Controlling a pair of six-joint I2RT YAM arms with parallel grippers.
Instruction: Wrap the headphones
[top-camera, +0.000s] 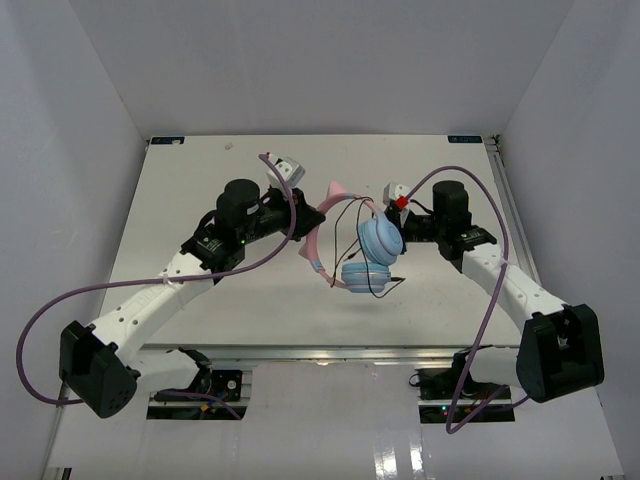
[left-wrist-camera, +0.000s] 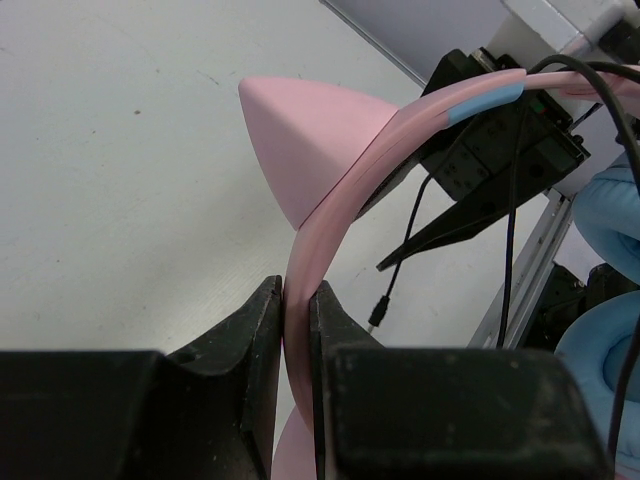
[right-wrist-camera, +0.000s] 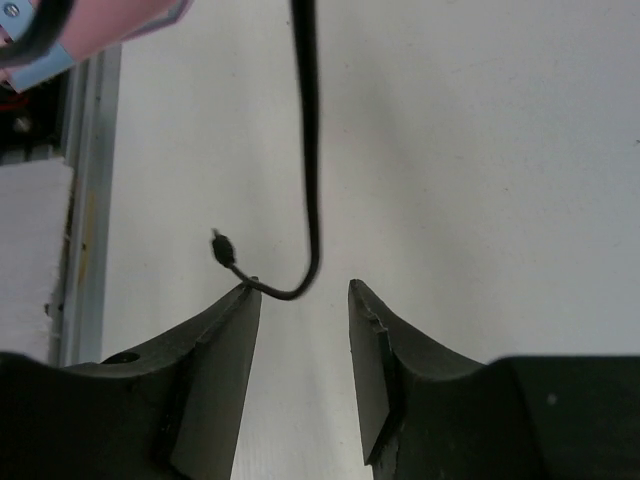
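- Left gripper (left-wrist-camera: 297, 300): jaws clenched on the pink headband (left-wrist-camera: 335, 190) of the headphones (top-camera: 365, 245); the band runs edge-on between the fingers.
- Cat-ear point (left-wrist-camera: 300, 140) sits just beyond the fingertips.
- Light-blue ear cups (top-camera: 378, 238) lie past the left jaws, just in front of the right gripper (right-wrist-camera: 300, 295).
- Right gripper: jaws released, gap wide. Thin black cable (right-wrist-camera: 312, 150) comes in from ahead and hooks at the jaw mouth; its plug (right-wrist-camera: 220, 243) is just off one fingertip.
- White table (top-camera: 200, 190) beneath.

Left edge crops headphones (left-wrist-camera: 330, 150) — cable (right-wrist-camera: 311, 150) runs off top.
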